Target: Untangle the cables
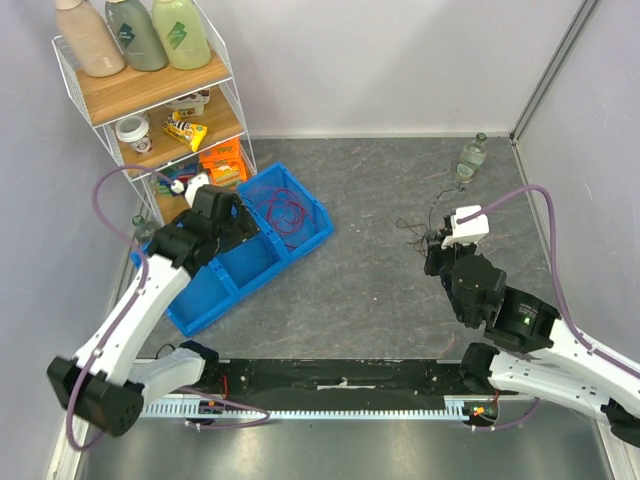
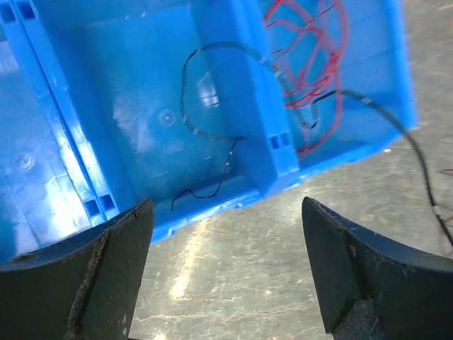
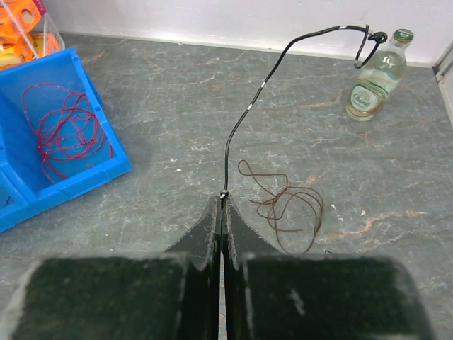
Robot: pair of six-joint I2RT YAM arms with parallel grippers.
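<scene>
My left gripper (image 2: 226, 207) hangs open over the near rim of the blue bin (image 2: 106, 127), nothing between its fingers. A thin black cable (image 2: 185, 99) lies looped in the middle compartment, crosses the divider and trails out over the rim to the right. A red cable bunch (image 2: 315, 64) fills the end compartment (image 1: 287, 213). My right gripper (image 3: 224, 202) is shut on the end of another black cable (image 3: 244, 117), which arches up off the table. A brown cable bunch (image 3: 289, 205) lies just right of the fingers. From above, the left gripper (image 1: 238, 224) is over the bin, the right gripper (image 1: 440, 248) mid-right.
A glass bottle (image 3: 374, 76) stands at the back right by the wall. A wire shelf (image 1: 160, 95) with bottles and packets stands behind the bin at the back left. The bin (image 1: 205, 312) sits diagonally on the grey tabletop.
</scene>
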